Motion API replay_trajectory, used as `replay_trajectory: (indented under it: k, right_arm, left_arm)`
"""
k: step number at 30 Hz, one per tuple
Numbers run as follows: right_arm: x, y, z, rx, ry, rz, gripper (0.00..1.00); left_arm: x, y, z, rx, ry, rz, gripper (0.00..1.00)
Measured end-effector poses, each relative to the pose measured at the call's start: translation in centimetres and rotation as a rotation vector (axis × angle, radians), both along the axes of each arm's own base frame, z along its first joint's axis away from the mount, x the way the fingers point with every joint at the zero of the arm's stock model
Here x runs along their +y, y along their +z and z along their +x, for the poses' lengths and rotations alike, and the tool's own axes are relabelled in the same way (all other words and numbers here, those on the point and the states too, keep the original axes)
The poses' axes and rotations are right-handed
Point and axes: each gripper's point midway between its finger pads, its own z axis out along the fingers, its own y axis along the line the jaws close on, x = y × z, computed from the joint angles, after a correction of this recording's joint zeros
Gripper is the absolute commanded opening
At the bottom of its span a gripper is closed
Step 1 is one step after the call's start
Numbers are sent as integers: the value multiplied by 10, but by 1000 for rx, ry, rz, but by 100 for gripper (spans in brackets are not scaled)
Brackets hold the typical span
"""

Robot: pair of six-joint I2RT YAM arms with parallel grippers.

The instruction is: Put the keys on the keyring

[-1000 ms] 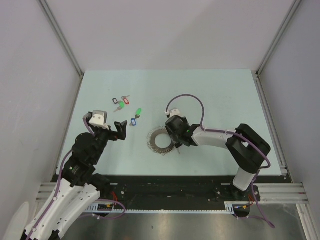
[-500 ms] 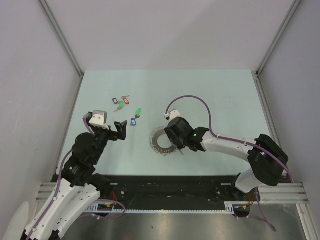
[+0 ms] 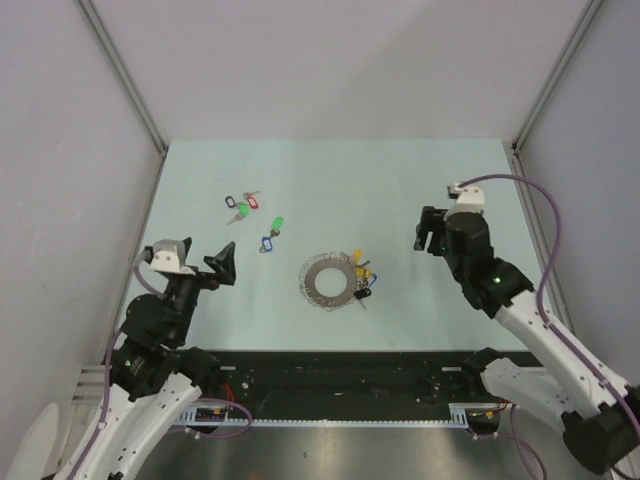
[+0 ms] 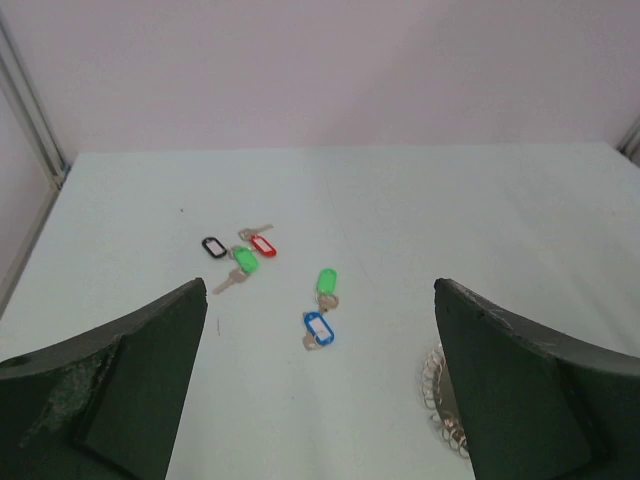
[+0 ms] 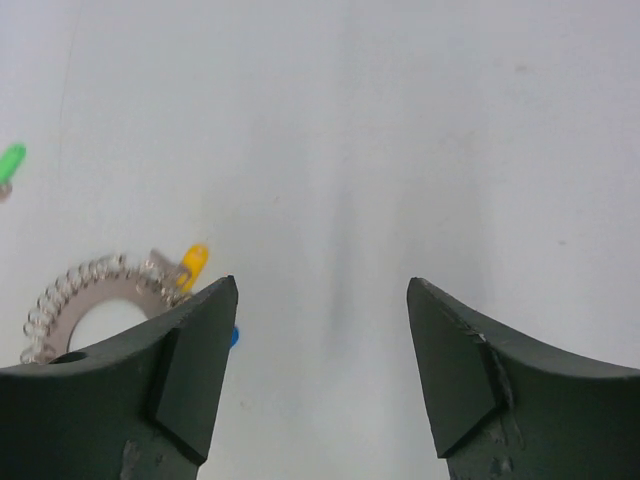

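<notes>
Keyring (image 3: 328, 281) lies flat on the tabletop (image 3: 420, 180), with four keys (image 3: 359, 272) bunched against its right edge and five loose keys (image 3: 243, 207) up to its left. Left end effector (image 4: 320, 295) and right end effector (image 5: 320, 290) both hang spread and empty. We judge the nearest blue-tagged key (image 3: 267, 242) comes next: we should pinch its plastic tag squarely, leaving the metal end free for threading.
</notes>
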Motion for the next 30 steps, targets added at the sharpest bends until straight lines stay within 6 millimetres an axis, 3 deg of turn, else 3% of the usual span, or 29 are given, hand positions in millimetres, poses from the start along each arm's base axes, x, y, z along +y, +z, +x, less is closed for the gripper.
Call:
replay_trajectory:
  k: [6,11,17,30]
  right_arm:
    - [-74,54,-29,-178,-198,56,87]
    - [-109,80,-58,-295,-290,67,93]
    - [-127,85,-79,-361,-333,67,95]
    - [-134,77,-87,-364,-353,60,96]
  left_arm:
    - [25,23,-21,-157,67,-88,100]
    - [42,31,-29,-231,137,-138,100]
    - [48,18,-22,-210,190,-121,99]
    - [55,26,-23,-241,221,-141,100]
